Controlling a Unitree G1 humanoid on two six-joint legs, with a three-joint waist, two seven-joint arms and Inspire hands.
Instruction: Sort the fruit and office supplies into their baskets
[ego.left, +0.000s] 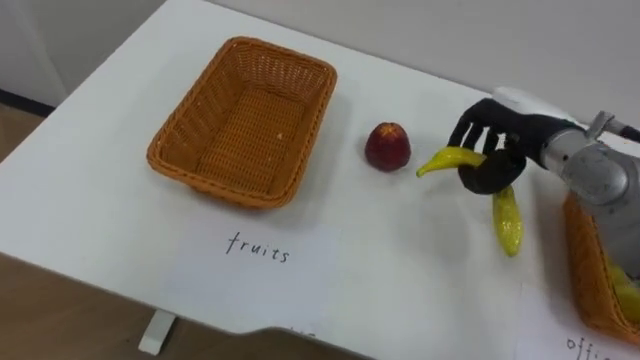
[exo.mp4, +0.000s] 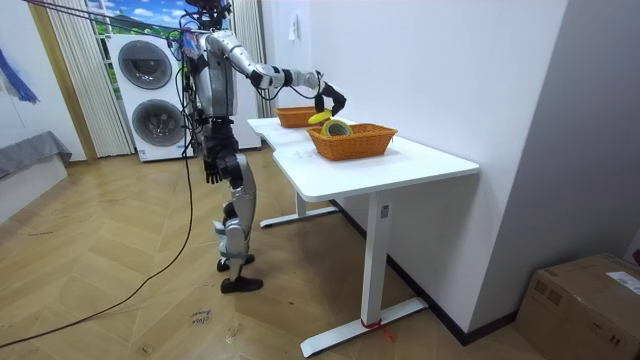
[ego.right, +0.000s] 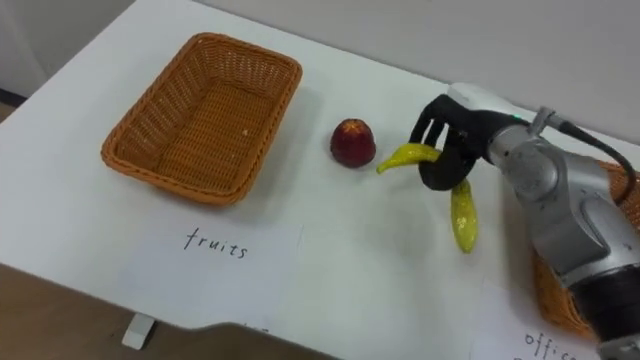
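Right arm enters from the right side of the eye views, silver forearm angled in toward the middle, wrist roughly straight. Right robot hand (ego.left: 488, 172) is dark, palm turned left, fingers curled over the top of a banana (ego.left: 447, 160); the thumb seems to sit under it, partly hidden. The hand is held up off the surface. In the room view the robot stands upright, right arm stretched forward and a little below shoulder height, elbow slightly bent. Left arm hangs straight down along the body, left robot hand (exo.mp4: 212, 172) at hip level, idle.
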